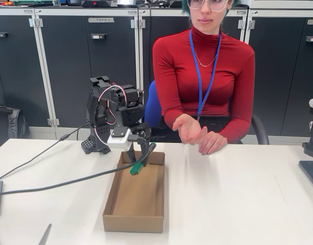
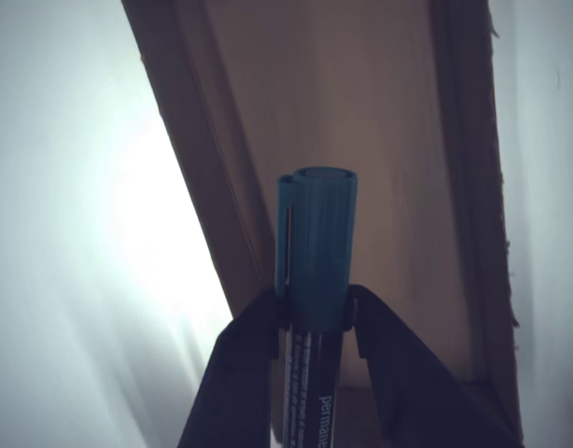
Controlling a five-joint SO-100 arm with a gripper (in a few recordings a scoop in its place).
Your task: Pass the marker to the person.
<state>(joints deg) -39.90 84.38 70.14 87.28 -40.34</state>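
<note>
Fixed view: marker [image 1: 141, 161] pinched in the gripper [image 1: 137, 159] just above the near-arm end of the open cardboard box [image 1: 111, 204], green cap tilted down toward the box floor; person [image 1: 205, 71] seated behind the table [image 1: 238, 199], beyond the box, open hand [image 1: 189, 128] held palm-up and waiting. Judged as grasp done, carry and handover not yet made. Next: lift clear of the box wall, swing toward that hand, release only once there. Wrist view: fingers [image 2: 240, 373] closed on the lower end of the green cap, just above the black barrel, printed label legible, box interior beneath — grip detail too small to read in the fixed view.
</note>
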